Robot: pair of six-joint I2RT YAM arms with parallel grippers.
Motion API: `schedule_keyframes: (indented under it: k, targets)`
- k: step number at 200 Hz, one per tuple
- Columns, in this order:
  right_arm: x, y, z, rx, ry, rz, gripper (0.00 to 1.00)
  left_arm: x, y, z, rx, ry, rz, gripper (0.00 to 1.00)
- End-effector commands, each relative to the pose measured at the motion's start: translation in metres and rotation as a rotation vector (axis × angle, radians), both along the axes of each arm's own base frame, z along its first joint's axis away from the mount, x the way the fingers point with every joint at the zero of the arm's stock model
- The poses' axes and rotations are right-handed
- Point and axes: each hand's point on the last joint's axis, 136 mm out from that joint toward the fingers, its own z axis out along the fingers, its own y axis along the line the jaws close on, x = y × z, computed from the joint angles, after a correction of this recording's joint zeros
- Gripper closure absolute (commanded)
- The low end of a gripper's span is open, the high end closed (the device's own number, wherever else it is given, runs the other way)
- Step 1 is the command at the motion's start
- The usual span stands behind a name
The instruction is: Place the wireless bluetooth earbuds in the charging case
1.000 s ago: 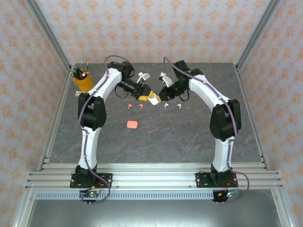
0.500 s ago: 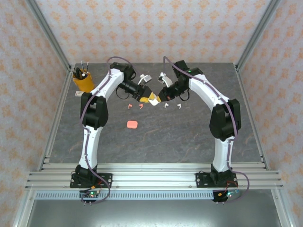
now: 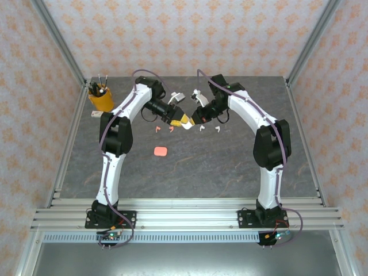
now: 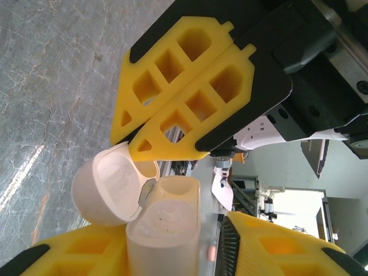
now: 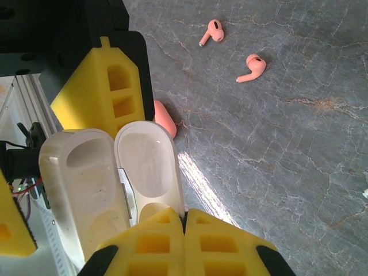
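Swung inward, left pincer (image 4: 172,256) pinches the translucent white plastic charging case (image 5: 80,178), lid (image 5: 148,167) open; right pincer (image 5: 184,230), pressed together, noses it; coral-pink stemmed earbuds (image 5: 252,68) and white earbuds (image 3: 201,129) wait on the grey counter (image 5: 287,149); loading can begin.

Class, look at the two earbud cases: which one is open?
The white case, its lid flipped back. The pink case lies shut on the table.

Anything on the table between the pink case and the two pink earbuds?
Nothing: in the top view the stretch of table between the pink case and the pink earbuds is bare.
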Motion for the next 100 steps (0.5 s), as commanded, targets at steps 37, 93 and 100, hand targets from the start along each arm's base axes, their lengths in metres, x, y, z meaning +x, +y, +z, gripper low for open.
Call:
schedule_keyframes:
  k: [37, 93, 100]
  targets:
    - [0.0024, 0.0045, 0.0074, 0.015, -0.026, 0.023, 1.0, -0.0058, -0.005, 0.0062, -0.04, 0.028, -0.019, 0.65]
    - [0.0041, 0.0043, 0.0095, 0.012, -0.032, 0.017, 1.0, -0.0067, -0.0057, 0.0042, -0.045, 0.036, -0.025, 0.72]
    - [0.0048, 0.004, 0.0103, 0.013, -0.036, 0.015, 1.0, -0.0066, -0.0056, 0.0046, -0.046, 0.035, -0.024, 0.73]
